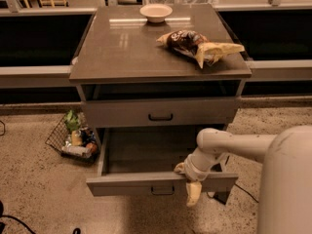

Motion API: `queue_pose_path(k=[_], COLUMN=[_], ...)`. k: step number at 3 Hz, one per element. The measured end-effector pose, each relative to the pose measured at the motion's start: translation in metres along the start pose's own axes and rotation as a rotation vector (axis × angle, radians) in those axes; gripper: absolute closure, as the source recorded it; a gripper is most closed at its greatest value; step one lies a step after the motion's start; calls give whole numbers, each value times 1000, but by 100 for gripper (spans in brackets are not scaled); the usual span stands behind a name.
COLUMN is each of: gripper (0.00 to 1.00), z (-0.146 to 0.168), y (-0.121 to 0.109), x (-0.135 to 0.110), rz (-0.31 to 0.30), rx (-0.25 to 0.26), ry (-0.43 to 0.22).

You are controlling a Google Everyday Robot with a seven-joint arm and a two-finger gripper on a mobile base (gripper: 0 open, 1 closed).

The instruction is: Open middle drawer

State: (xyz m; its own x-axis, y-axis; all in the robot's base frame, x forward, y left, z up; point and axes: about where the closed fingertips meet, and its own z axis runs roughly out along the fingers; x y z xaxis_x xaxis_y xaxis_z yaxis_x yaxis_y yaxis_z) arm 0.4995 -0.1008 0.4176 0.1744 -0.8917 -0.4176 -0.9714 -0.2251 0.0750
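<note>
The middle drawer (pixel 131 183) is pulled well out of the grey-brown cabinet. Its flat front panel has a small dark bar handle (pixel 162 191) at the centre, and its inside looks empty. My gripper (pixel 187 182) sits at the top edge of that front panel, right of the handle, reaching over it from the right on the white arm (pixel 234 145). The upper drawer (pixel 122 113) above is shut. The lowest drawer is hidden under the open one.
A white bowl (pixel 156 12) and a chip bag (pixel 199 45) lie on the cabinet top (pixel 117 48). A wire basket of items (pixel 74 136) stands on the floor left of the cabinet. My white body (pixel 287 184) fills the lower right. A cable (pixel 243 191) runs on the floor.
</note>
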Motion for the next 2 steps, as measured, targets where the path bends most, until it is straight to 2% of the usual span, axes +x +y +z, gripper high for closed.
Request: queue_pose_path(k=[1, 2], gripper=[0, 0], z=[-9, -29], y=[24, 40], x=[-6, -14], rz=[38, 49], rx=[11, 55], ry=[-28, -19])
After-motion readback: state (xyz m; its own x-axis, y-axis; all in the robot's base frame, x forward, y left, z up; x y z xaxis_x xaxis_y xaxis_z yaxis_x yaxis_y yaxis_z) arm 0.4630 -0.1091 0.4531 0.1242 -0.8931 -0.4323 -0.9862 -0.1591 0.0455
